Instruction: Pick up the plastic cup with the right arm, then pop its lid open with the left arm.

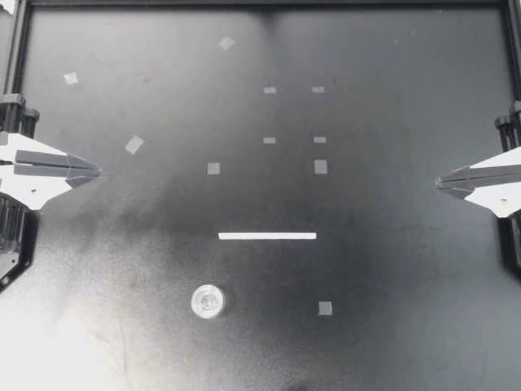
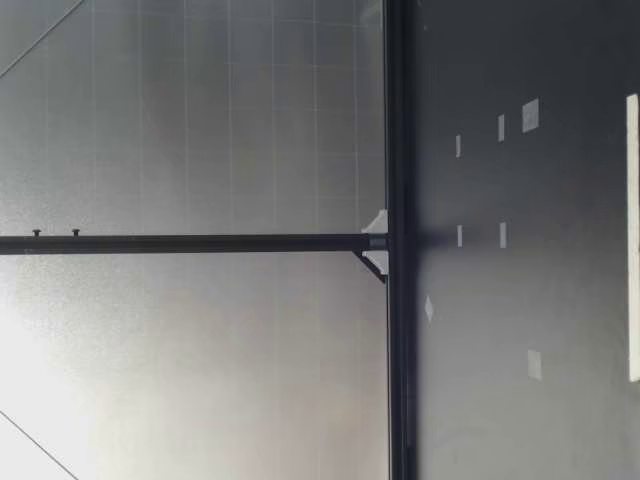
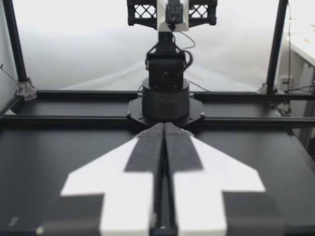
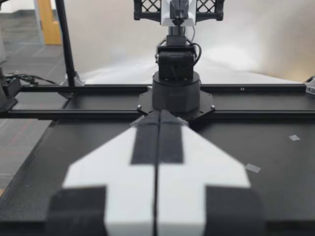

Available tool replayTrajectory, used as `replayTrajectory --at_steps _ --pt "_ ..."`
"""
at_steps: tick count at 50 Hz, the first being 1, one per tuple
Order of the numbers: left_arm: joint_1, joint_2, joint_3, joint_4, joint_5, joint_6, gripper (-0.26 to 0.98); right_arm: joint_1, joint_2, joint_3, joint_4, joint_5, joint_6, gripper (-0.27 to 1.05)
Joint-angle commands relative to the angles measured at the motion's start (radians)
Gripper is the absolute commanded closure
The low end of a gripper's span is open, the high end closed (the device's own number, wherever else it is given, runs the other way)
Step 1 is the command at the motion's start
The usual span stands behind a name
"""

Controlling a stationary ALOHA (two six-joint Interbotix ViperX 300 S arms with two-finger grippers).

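My left gripper (image 1: 96,172) moves high above the table's left edge, fingers pressed together on nothing. My right gripper (image 1: 438,182) moves high above the right edge, likewise shut and empty, pointing toward the middle. A small round shiny object (image 1: 207,300), like a lid or a roll seen from above, lies on the black table in the front left part, far from both grippers. In the left wrist view the shut fingers (image 3: 147,147) point at my other arm's base (image 3: 166,101). In the right wrist view the shut fingers (image 4: 147,140) point at the opposite arm's base (image 4: 175,98).
A white strip (image 1: 267,236) lies across the table's middle, also seen in the low view as the strip (image 2: 632,235). Several small pale tape squares (image 1: 321,166) dot the table's surface. A black frame rail (image 2: 398,240) borders the far edge.
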Motion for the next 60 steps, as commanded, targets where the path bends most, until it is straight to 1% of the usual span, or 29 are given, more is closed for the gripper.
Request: replayTrajectory --at_steps 1,4,7,9,11,14,17,18,22,27,35,38,42,46,50,51,56,57,60 --pt "-0.014 0.029 0.021 -0.025 0.009 -0.012 0.77 -0.006 0.02 0.006 0.011 0.0 0.011 0.77" --pt "-0.006 0.072 0.051 -0.089 0.02 -0.014 0.79 -0.006 0.054 0.029 0.054 0.0 0.034 0.86" --pt "0.0 0.124 0.064 -0.141 0.031 -0.012 0.79 -0.006 0.112 0.037 0.106 -0.002 0.071 0.87" --pt "0.0 0.166 0.06 -0.161 0.037 -0.009 0.79 -0.006 0.164 0.029 0.126 -0.005 0.094 0.87" --pt "0.0 0.196 0.044 -0.163 0.034 -0.008 0.79 -0.006 0.206 0.015 0.126 -0.011 0.101 0.87" --pt "-0.002 0.247 -0.012 -0.161 0.046 0.005 0.79 -0.006 0.279 -0.023 0.117 -0.028 0.101 0.87" --pt "-0.008 0.291 -0.08 -0.15 0.084 0.011 0.79 -0.006 0.357 -0.064 0.106 -0.078 0.101 0.87" --pt "-0.012 0.31 -0.104 -0.138 0.109 0.015 0.79 -0.006 0.377 -0.071 0.104 -0.095 0.103 0.87" --pt "-0.038 0.367 -0.15 -0.11 0.19 0.028 0.79 -0.005 0.459 -0.078 0.103 -0.161 0.118 0.87" --pt "-0.084 0.459 -0.164 -0.109 0.244 0.025 0.79 0.035 0.557 -0.081 0.101 -0.21 0.15 0.87" --pt "-0.161 0.595 -0.15 -0.114 0.201 0.009 0.79 0.144 0.71 -0.123 0.06 -0.298 0.193 0.87" --pt "-0.187 0.63 -0.152 -0.115 0.181 -0.002 0.79 0.169 0.767 -0.141 0.058 -0.321 0.216 0.87" --pt "-0.221 0.678 -0.158 -0.118 0.178 -0.029 0.79 0.178 0.85 -0.167 0.058 -0.331 0.273 0.85" --pt "-0.249 0.707 -0.156 -0.118 0.178 -0.074 0.79 0.176 0.922 -0.192 0.055 -0.339 0.328 0.77" --pt "-0.27 0.723 -0.15 -0.118 0.176 -0.123 0.79 0.176 0.976 -0.215 0.044 -0.344 0.347 0.6" --pt "-0.278 0.724 -0.147 -0.118 0.178 -0.138 0.79 0.176 0.988 -0.221 0.041 -0.344 0.348 0.53" --pt "-0.302 0.724 -0.144 -0.118 0.176 -0.164 0.79 0.176 1.023 -0.245 0.04 -0.336 0.345 0.26" --pt "-0.31 0.724 -0.147 -0.118 0.178 -0.166 0.79 0.176 1.032 -0.253 0.04 -0.334 0.344 0.18" --pt "-0.324 0.724 -0.155 -0.118 0.183 -0.164 0.79 0.176 1.058 -0.272 0.04 -0.331 0.342 0.07"
